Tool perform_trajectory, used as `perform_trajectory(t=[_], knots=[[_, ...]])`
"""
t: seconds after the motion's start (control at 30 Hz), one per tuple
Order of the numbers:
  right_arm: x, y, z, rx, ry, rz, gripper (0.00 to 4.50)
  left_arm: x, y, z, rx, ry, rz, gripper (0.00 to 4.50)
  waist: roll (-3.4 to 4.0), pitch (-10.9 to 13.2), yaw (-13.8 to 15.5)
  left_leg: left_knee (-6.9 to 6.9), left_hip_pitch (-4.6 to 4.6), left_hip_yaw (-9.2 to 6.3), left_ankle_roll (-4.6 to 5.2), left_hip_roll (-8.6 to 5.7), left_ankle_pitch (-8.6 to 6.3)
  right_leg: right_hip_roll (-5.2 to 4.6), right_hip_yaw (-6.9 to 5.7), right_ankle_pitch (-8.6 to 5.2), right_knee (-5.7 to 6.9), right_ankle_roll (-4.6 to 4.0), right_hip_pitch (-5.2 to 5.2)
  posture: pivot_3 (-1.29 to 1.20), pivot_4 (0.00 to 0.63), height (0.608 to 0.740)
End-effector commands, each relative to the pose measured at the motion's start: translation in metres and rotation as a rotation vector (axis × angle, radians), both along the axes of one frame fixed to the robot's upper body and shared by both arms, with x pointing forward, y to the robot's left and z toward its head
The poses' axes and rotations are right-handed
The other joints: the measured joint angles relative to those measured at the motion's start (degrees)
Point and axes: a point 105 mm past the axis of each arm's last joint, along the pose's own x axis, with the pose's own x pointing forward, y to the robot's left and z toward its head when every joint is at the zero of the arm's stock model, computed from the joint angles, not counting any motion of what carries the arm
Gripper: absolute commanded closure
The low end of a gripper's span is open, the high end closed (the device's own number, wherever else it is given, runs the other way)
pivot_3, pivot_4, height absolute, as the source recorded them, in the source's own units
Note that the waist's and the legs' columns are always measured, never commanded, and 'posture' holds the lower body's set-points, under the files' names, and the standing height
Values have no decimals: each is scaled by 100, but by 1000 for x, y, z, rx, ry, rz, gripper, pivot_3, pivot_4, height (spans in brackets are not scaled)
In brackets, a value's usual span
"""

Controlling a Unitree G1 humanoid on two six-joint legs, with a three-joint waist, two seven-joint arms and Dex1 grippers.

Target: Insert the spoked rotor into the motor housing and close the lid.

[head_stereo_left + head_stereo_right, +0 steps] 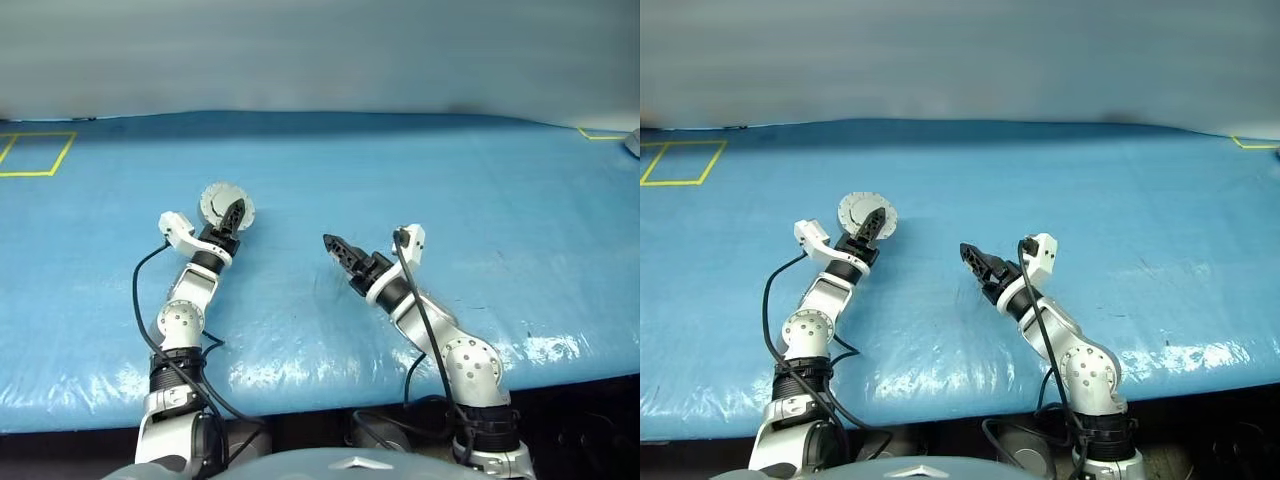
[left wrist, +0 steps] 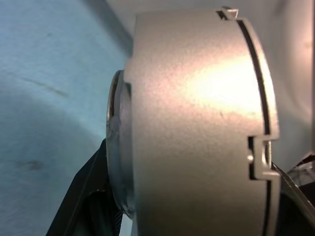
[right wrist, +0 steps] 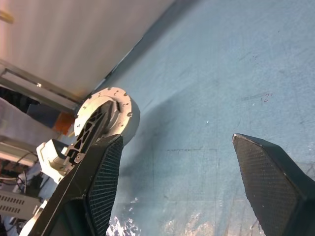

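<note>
Motor housing (image 2: 197, 128), a round grey metal drum with its grey lid (image 1: 226, 205) shut against it along a thin seam, sits gripped in the left hand (image 1: 232, 215), whose black fingers (image 3: 93, 125) clamp across its flat faces and hold it roughly flat, close above the blue plastic-covered surface (image 1: 480, 190). To the right of the housing, well apart from it, the right hand (image 1: 337, 246) hovers over the same surface with its two black fingers spread wide and nothing between them. Yellow tape lines (image 1: 35, 155) mark a rectangle far off to the housing's left.
</note>
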Motion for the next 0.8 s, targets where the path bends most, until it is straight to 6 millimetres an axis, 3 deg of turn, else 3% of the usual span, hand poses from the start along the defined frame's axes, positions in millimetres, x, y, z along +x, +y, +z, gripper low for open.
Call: perform_trajectory(t=[0.03, 0.3, 0.5, 0.53, 0.63, 0.8], knots=[[-2, 3, 10, -1, -58, -2, 750, 14, -9, 15, 0, -41, -25, 1931, -1, 1, 11, 1, -1, -1, 0, 0, 0, 0, -1, 0, 0, 1, 0, 0, 150, 740], [-2, 1, 1, -16, -26, -33, 750, 17, 2, -22, 48, 104, -3, 1931, -2, -1, -13, -1, 19, 0, -2, 1, 1, 1, 2, 1, 7, 1, 13, 0, 150, 740], [-2, 3, 0, -28, -29, -25, 715, 15, 14, -31, 121, 149, 19, 113, -2, -14, -84, 0, 48, 1, -9, 4, 13, 5, 8, 16, 12, -1, 36, 0, 150, 740], [-2, 4, 1, -32, -34, -20, 715, 14, 19, -32, 145, 162, 21, 26, -1, -16, -108, 0, 52, 1, -9, 6, 17, 7, 10, 21, 12, -5, 39, 0, 150, 740], [-3, 6, 1, -38, -42, -11, 715, 12, 40, -29, 200, 169, 67, 26, -3, -17, -212, -2, 66, 3, -11, 22, 31, 27, 22, 26, 12, -8, 42, 0, 150, 740], [-4, 7, -1, -43, -45, -6, 715, 5, 100, -24, 241, 198, 277, 26, -4, -17, -293, -19, 93, -2, -12, 38, 42, 62, 56, 40, 19, -28, 39, 0, 150, 740]])
